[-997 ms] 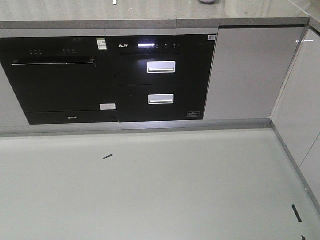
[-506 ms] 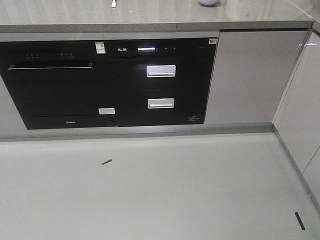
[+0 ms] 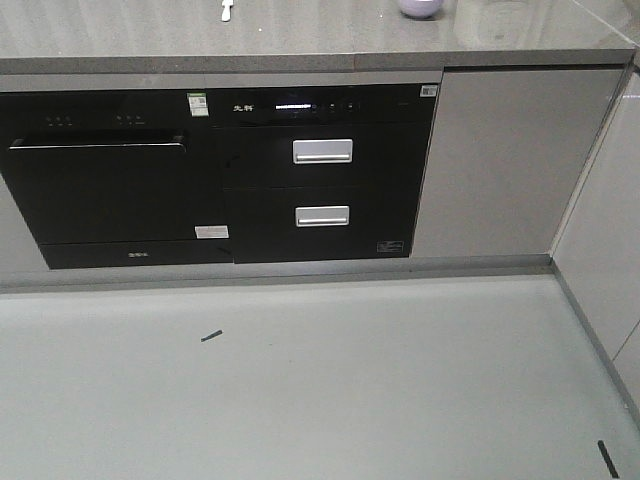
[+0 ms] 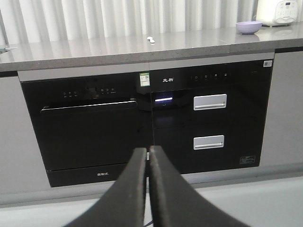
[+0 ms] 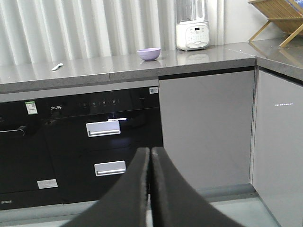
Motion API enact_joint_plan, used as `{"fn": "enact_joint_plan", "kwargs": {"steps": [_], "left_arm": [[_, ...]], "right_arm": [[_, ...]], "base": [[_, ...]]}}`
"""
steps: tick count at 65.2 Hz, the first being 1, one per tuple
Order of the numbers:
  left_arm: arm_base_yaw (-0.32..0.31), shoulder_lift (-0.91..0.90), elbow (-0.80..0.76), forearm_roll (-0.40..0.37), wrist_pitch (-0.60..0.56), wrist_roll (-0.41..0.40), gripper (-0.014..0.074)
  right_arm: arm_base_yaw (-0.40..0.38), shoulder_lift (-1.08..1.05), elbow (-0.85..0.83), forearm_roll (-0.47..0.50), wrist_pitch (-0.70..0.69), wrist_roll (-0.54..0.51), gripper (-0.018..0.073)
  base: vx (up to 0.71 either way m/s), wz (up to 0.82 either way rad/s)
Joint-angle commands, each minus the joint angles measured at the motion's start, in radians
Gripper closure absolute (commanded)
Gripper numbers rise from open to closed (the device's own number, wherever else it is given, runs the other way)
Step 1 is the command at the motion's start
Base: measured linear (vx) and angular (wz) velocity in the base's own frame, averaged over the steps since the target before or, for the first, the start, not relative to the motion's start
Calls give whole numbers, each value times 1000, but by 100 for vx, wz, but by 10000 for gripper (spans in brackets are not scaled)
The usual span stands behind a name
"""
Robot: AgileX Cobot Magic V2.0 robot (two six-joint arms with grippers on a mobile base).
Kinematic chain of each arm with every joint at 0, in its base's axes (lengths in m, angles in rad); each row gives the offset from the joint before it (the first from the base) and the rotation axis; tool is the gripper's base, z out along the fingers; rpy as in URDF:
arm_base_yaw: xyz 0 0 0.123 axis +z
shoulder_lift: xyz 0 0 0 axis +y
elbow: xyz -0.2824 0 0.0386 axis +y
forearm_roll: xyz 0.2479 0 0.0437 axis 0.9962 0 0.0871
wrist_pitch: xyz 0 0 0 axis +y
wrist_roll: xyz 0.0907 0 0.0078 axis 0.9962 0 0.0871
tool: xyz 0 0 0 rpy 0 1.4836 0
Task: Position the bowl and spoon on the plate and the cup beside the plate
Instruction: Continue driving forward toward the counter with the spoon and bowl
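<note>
A small lavender bowl (image 5: 148,54) stands on the grey countertop (image 5: 118,66); it also shows at the top of the front view, bowl (image 3: 420,8), and far right in the left wrist view, bowl (image 4: 249,27). A pale spoon (image 4: 150,39) lies on the counter left of it, spoon (image 5: 57,66), spoon (image 3: 227,11). Plate and cup are out of view. My left gripper (image 4: 148,150) is shut and empty, well short of the counter. My right gripper (image 5: 150,151) is likewise shut on nothing.
Below the counter sit a black dishwasher (image 3: 110,185) and a black drawer unit (image 3: 322,180) with silver handles. A white blender (image 5: 192,26) stands right of the bowl, a wooden rack (image 5: 279,19) on the side counter. Grey cabinets (image 3: 505,150) close the right corner.
The front view has shifted: the counter and cabinets sit lower in frame, showing more of the countertop, bowl and spoon. The floor marks moved down.
</note>
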Motion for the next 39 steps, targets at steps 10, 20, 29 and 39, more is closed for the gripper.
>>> {"fn": "enact_joint_plan", "kwargs": {"steps": [10,20,29,39], "left_arm": [[3,-14,30,-2,-70,-11,603],[3,-14,30,-2,-70,-11,603],[3,-14,30,-2,-70,-11,603],[3,-14,30,-2,-70,-11,603]], "right_arm": [[3,-5,0,-3,-78,-5,565],[3,-5,0,-3,-78,-5,565],[3,-5,0,-3,-78,-5,565],[3,-5,0,-3,-78,-5,565]], "base": [[9,1],[8,1],[7,1],[6,1]]}}
